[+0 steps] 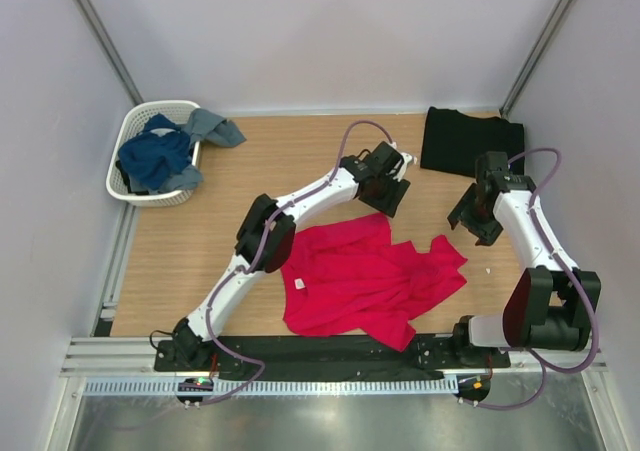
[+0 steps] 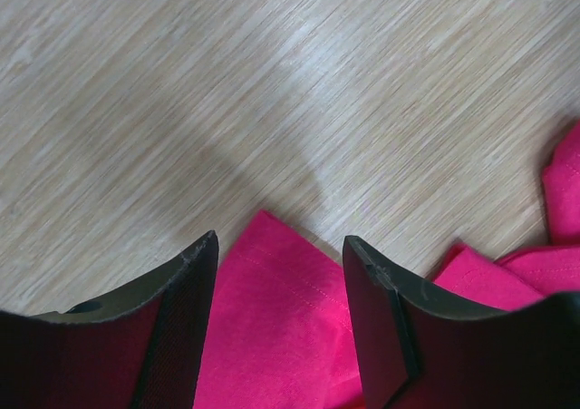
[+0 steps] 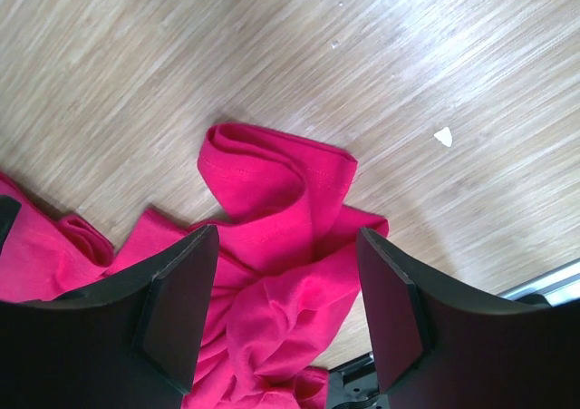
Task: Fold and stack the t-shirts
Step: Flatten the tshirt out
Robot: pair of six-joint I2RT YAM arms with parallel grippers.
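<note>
Left tool (image 2: 281, 246) and right tool (image 3: 285, 237) hover, jaws apart, over the red t-shirt (image 1: 360, 276)'s crumpled edges, likely to pinch and spread it. The black t-shirt (image 1: 470, 141) lies folded at the bench (image 1: 300, 161)'s far right.

We are looking for words, numbers and signs in all three views, and we are not finding any that we can read. We are seeing one white tag (image 1: 300, 284) lying on the red t-shirt (image 1: 350, 271), but it is looking too small from the top camera for us to make out any letters on it.
</note>
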